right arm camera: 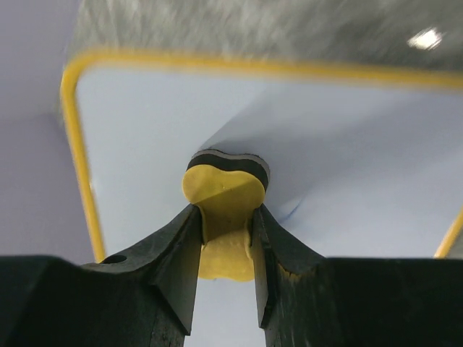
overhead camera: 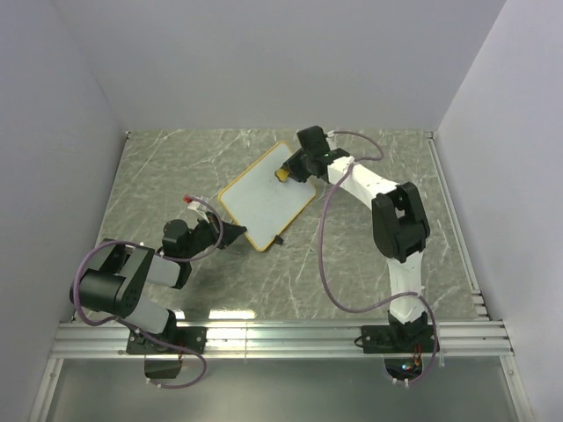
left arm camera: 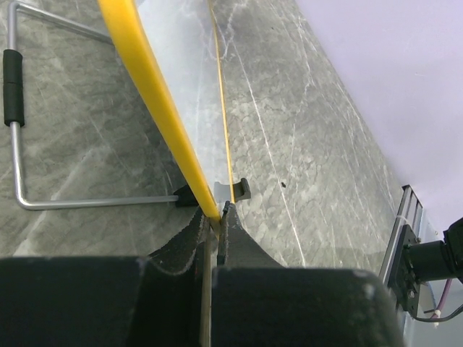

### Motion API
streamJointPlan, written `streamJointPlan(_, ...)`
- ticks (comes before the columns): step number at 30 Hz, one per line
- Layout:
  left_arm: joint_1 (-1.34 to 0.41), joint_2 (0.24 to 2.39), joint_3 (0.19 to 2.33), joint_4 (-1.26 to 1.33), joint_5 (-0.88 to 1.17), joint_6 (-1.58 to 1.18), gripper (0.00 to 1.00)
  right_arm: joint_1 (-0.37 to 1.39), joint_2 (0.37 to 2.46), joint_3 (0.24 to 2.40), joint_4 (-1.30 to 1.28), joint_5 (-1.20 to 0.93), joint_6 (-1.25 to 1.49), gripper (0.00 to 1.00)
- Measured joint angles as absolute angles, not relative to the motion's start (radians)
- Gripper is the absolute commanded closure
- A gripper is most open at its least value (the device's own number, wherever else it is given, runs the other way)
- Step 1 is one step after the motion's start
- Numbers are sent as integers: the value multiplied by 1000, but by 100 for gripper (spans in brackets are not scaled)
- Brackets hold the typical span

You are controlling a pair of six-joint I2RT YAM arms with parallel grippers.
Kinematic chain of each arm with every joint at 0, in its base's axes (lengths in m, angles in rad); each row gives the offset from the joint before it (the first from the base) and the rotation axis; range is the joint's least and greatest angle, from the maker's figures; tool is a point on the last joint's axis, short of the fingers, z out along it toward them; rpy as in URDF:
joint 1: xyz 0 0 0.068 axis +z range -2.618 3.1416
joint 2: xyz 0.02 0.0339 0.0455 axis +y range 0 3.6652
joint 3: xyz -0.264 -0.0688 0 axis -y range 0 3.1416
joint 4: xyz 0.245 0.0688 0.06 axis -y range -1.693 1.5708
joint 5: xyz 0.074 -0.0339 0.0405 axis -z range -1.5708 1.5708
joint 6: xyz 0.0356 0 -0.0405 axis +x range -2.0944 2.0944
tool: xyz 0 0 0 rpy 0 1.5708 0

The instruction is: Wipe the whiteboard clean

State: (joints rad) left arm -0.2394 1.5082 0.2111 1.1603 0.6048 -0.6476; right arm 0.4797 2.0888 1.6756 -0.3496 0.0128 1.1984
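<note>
1. The whiteboard (overhead camera: 266, 194) sits near the middle of the tabletop (overhead camera: 264, 290), turned diamond-wise, its face looking blank from above; I cannot tell whether it lies flat or is tipped up
2. It looks to me a light, thin, stiff panel with a slick face, so a wiping push would likely make it skate or swivel unless it is pinned
3. The yellow frame (left arm camera: 155, 101) seems the sensible place to take hold, not the writing surface
4. At the board's 7 o'clock edge the left tool (left arm camera: 215, 217) is pinched tight on that frame
5. Toward the board's 1 o'clock corner the right tool (right arm camera: 226, 217) is clamped on a small yellow bone-shaped eraser (right arm camera: 223, 191), its dark pad pressed against the white face
6. The eraser looks small and soft, so a light, even pressure should do
</note>
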Motion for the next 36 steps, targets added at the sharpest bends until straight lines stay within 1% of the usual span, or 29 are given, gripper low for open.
streamJointPlan(7, -240, 1509, 211, 1160, 607, -649, 100, 625, 2050, 1676, -336, -2, 1238, 100)
streamJointPlan(13, -240, 1509, 211, 1158, 607, -647, 100, 657, 2010, 1615, -288, -28, 1271, 100)
streamJointPlan(19, -241, 1509, 211, 1158, 605, -647, 100, 595, 1988, 1529, -256, -56, 1273, 100)
streamJointPlan(26, -258, 1491, 214, 1161, 614, -627, 100, 405, 2009, 1520, -288, -19, 1214, 100)
streamJointPlan(29, -261, 1487, 216, 1160, 619, -615, 100, 344, 2043, 1549, -314, 6, 1193, 100)
streamJointPlan(32, -261, 1485, 218, 1153, 621, -610, 100, 334, 2075, 1578, -320, 11, 1184, 100)
streamJointPlan(36, -261, 1480, 218, 1139, 622, -610, 100, 363, 2076, 1576, -316, 11, 1188, 100)
